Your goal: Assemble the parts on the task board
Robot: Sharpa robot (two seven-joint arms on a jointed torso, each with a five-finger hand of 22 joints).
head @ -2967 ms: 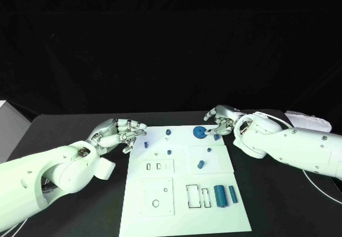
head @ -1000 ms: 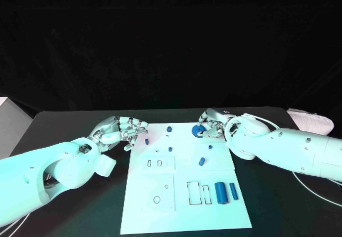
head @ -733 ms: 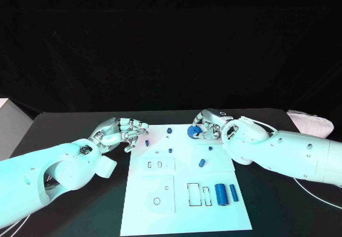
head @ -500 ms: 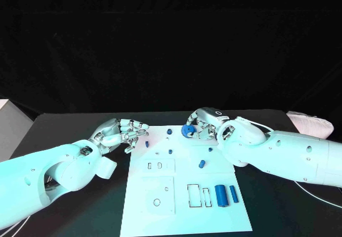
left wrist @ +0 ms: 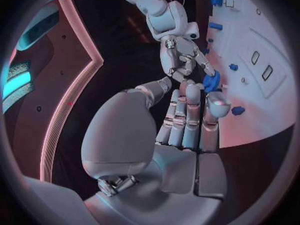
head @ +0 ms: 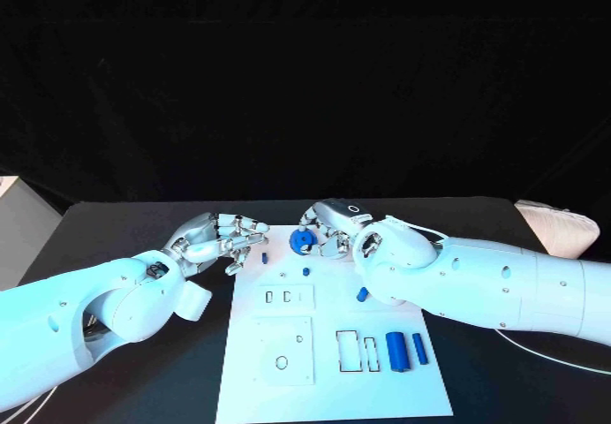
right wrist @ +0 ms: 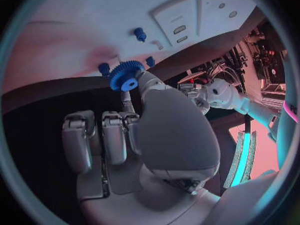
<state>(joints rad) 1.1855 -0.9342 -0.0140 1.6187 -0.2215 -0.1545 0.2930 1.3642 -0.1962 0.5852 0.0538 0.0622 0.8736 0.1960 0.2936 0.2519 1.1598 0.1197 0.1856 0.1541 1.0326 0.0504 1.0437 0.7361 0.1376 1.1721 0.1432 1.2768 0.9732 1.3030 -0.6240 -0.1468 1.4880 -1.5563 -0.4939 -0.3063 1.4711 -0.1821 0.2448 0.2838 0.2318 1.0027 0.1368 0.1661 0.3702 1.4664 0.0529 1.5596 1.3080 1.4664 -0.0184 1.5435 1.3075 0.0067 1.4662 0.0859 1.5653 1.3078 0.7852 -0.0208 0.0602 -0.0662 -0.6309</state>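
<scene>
Head view puts the right robot hand just above the centre of the frame, over the upper edge of the white task board, pinching a blue gear between its fingertips. Three seconds ago that hand sat further right with the gear near the board's upper right corner; since then hand and gear have travelled leftward together, and the gear is now off its earlier spot, hanging over the board's upper middle. The right wrist view confirms the hold: the toothed gear is caught between fingertips while the other fingers lie curled beside the palm.

The left robot hand has barely shifted, remaining at the board's upper left edge over the black counter, fingers curled inward with nothing in them; the left wrist view shows the same bent fingers.

On the board, a small blue peg stands near the left hand, an oval blue piece lies mid-right, partly covered by the right forearm, and two blue cylinders lie in the lower right beside outlined slots. The gear is lifted clear of the board, and the small parts behind the right hand are hidden.
</scene>
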